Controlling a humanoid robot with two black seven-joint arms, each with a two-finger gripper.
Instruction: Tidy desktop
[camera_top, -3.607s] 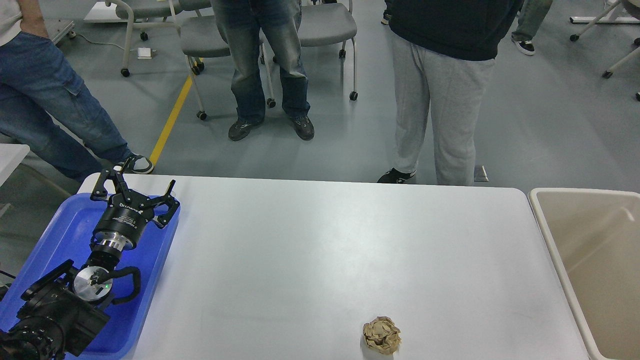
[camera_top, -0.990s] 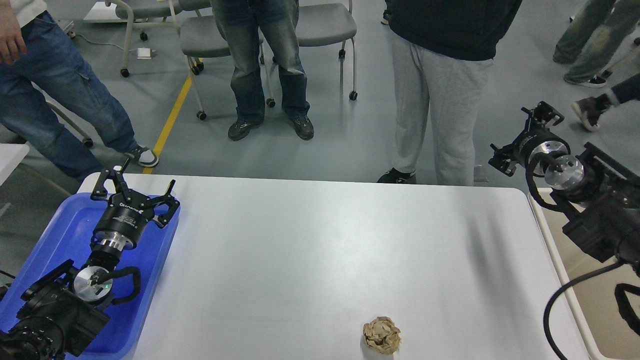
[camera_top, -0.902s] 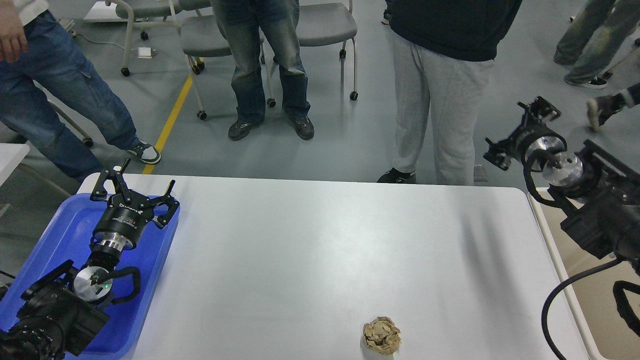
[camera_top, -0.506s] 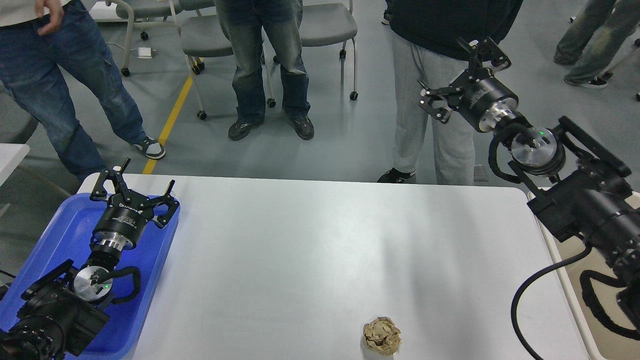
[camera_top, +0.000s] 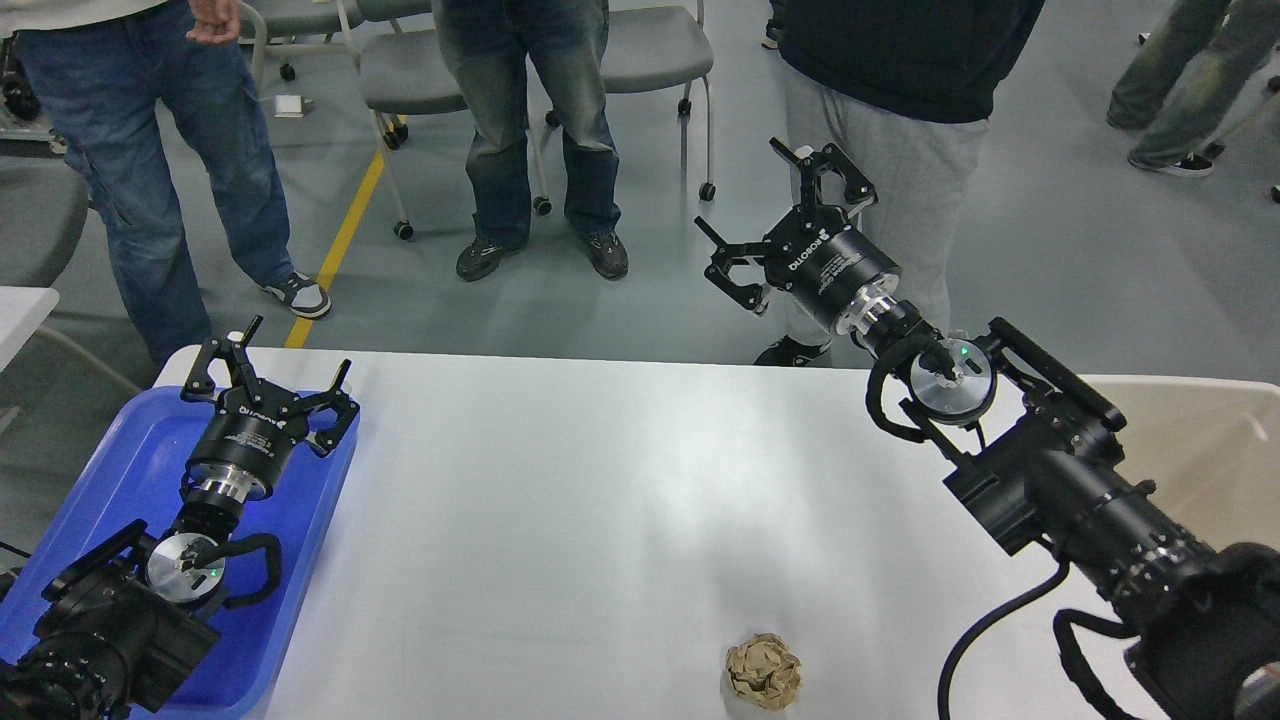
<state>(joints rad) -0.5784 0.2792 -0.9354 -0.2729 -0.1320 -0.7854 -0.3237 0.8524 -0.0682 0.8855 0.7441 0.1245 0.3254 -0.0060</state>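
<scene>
Paper, one crumpled brown ball (camera_top: 763, 671) of it, is the only loose thing I can see on the desktop (camera_top: 600, 500), sitting near the front edge, a little right of centre. The tabletop is smooth, white and slightly glossy, with rounded corners. I have my right gripper (camera_top: 775, 215) raised high beyond the far edge, fingers spread and empty, well apart from the ball; I judge it must come down and back toward me before any grasp. My left gripper (camera_top: 270, 375) hangs over the blue plastic tray (camera_top: 110, 470) at the left end, fingers likewise spread, holding nothing. The beige bin (camera_top: 1200, 440) stands at the table's right end, which makes it the likely place for the ball. The creased, irregular paper should give under the fingers, so a loose pinch ought to hold.
</scene>
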